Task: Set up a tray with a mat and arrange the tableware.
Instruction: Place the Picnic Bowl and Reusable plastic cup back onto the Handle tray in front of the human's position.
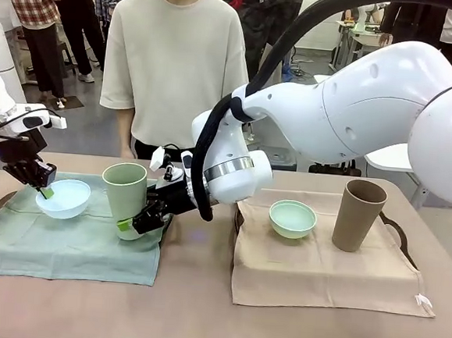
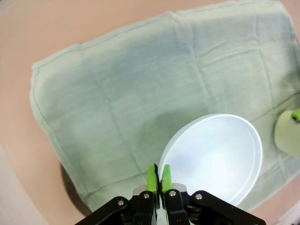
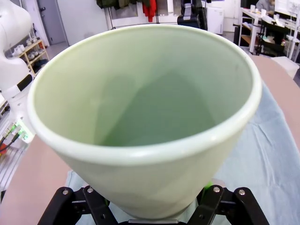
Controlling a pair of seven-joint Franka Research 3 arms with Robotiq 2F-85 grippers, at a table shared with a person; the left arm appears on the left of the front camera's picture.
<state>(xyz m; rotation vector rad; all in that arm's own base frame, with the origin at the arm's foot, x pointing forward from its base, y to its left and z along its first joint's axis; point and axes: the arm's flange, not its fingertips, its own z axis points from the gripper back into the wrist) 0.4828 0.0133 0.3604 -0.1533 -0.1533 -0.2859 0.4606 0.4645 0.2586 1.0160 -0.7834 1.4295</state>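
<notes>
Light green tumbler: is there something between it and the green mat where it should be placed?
Nothing visible blocks it. The right gripper holds the light green tumbler near its base, already over the green mat. The pale blue bowl, pinched by the left gripper, sits apart to one side.

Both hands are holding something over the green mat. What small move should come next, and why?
Probably lower the left hand and release: it pinches the rim of the blue bowl, tilted just above the green mat. The right hand grips the green tumbler beside it, so keep them apart.
</notes>
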